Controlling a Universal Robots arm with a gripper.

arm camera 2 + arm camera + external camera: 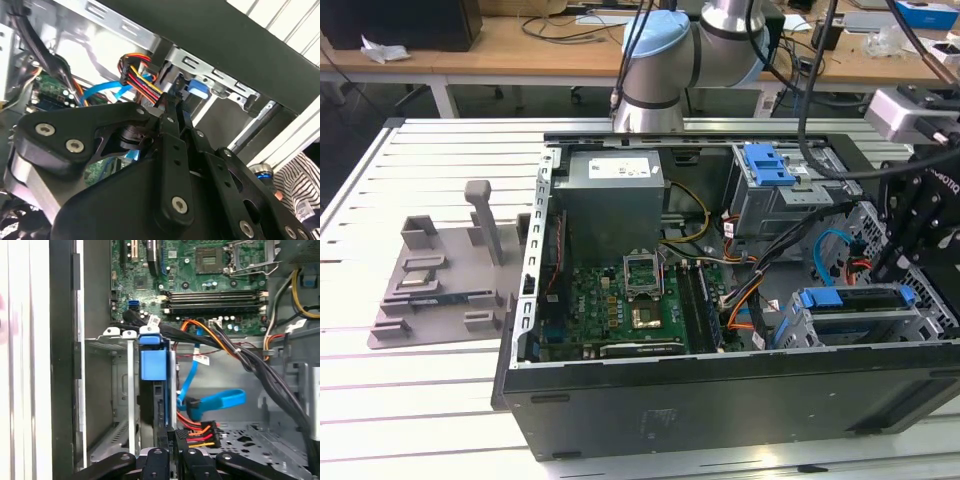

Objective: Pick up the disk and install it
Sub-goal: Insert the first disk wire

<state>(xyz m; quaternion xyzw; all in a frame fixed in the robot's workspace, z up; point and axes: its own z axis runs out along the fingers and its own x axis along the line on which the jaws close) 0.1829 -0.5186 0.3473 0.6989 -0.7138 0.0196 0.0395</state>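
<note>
Because the computer case [720, 395] lies on its side with the cover off, you can reach every bay from above, and this is why the arm comes down into it at the right edge of the exterior view. There the gripper [910, 235] hangs dark over the lower right corner of the case, just above the drive cage [855, 315]. The disk [152, 390] sits on edge inside this cage: in the first wrist view you see its bright blue carrier in the lower middle of the frame, between the grey metal walls, with the blue tab on top. The fingers [172, 452] of the claw appear at the bottom of that frame, pressed close together at the end of the disk near the orange and red power cables [200, 432]; if they pinch the carrier edge or only touch it, I cannot tell. I judge that the disk is already in its slot, or nearly, so the claw stays narrow to fit between the cage walls. In the upper middle of the exterior view the grey power supply [613, 195] and, right of it, a second cage with a blue handle [767, 165] stand apart from this work.
</note>
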